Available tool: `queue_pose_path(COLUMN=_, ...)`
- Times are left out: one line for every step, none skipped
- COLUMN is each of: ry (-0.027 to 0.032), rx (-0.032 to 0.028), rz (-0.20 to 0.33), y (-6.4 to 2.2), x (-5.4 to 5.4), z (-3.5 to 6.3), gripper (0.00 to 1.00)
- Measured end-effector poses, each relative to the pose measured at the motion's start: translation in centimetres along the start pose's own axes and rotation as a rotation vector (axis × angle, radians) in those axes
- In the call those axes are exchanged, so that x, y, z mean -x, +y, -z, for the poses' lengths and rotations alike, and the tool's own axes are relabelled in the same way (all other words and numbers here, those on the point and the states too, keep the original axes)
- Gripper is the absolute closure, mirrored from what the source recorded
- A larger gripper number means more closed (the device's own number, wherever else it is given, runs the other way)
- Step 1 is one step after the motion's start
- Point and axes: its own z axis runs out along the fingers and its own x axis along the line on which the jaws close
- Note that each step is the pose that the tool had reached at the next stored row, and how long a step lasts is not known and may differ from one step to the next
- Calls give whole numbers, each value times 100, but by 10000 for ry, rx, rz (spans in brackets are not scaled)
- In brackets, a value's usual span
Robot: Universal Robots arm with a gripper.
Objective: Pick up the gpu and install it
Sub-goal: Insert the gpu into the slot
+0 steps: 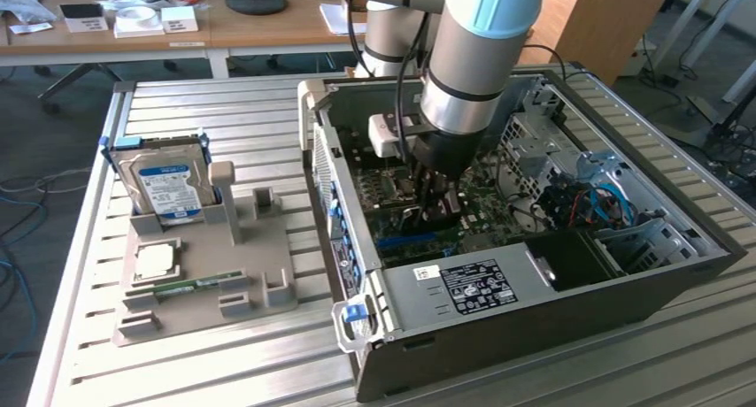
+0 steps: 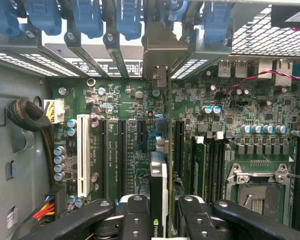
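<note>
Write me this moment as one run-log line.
jaws: shut on gpu | gpu: on edge over motherboard slots | where: inside computer case | seated: cannot tell

One gripper (image 2: 162, 212) holding one gpu (image 2: 159, 180), inside one computer case (image 1: 473, 336). Well apart from the gripper, one grey holder (image 1: 254, 248) carries one hard drive (image 1: 165, 186), one RAM stick (image 1: 189, 286) and one square chip (image 1: 156, 259).

wood desk (image 1: 272, 31) behind, slatted metal bench (image 1: 177, 372), floor cables (image 1: 21, 193)
</note>
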Motion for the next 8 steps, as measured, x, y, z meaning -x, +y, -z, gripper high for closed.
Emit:
queue_pose_path(ry=1, rx=0, rz=0, y=0, x=0, z=0, gripper=73)
queue_pose_path(ry=1, rx=0, rz=1, y=1, x=0, z=0, gripper=73)
queue_pose_path(ry=5, rx=-4, rz=-2, y=3, x=1, z=0, gripper=73)
queue_pose_path(ry=15, rx=-10, rz=-2, y=6, x=4, z=-1, gripper=73)
queue_pose_path(ry=26, rx=-15, rz=0, y=8, x=5, z=-1, gripper=73)
queue_pose_path(ry=30, rx=-15, rz=1, y=8, x=4, z=-1, gripper=73)
queue_pose_path(ry=31, rx=-16, rz=2, y=8, x=4, z=-1, gripper=73)
queue_pose_path(ry=35, rx=-16, rz=2, y=9, x=4, z=0, gripper=73)
